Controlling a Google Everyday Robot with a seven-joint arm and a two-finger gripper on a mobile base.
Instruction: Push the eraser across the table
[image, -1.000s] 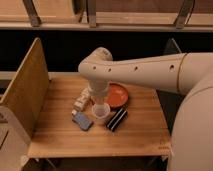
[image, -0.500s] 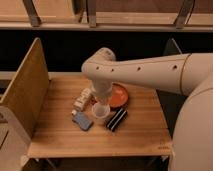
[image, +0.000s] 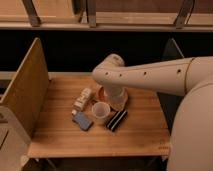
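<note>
The eraser, a black oblong block with thin pale stripes, lies tilted on the light wooden table, just right of a pale cup. My white arm reaches in from the right and bends down over the table's middle. The gripper hangs at its end, just behind the eraser and cup, over an orange plate. The arm's wrist hides most of it. It is well above and a little behind the eraser, apart from it.
A flat blue-grey rectangle lies left of the cup. A pale beige block lies behind it. An upright wooden panel stands along the left side, a dark panel at the right. Bare tabletop lies toward the front.
The arm's bend has shifted a little to the right and the wrist with it. The eraser, cup and other objects have not moved.
</note>
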